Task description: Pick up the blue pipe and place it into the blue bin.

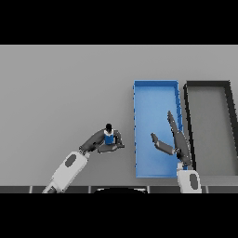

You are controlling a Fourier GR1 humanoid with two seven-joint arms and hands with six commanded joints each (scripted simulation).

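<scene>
since my left hand [101,142] is curled round the blue pipe [109,136], just left of the blue bin [155,88], i want a firm hold and a lift clear of the bin's near wall; bare grey table [60,88] lies between; my right hand [174,139] hangs over the bin, fingers straight, beside the black bin [208,84].
</scene>
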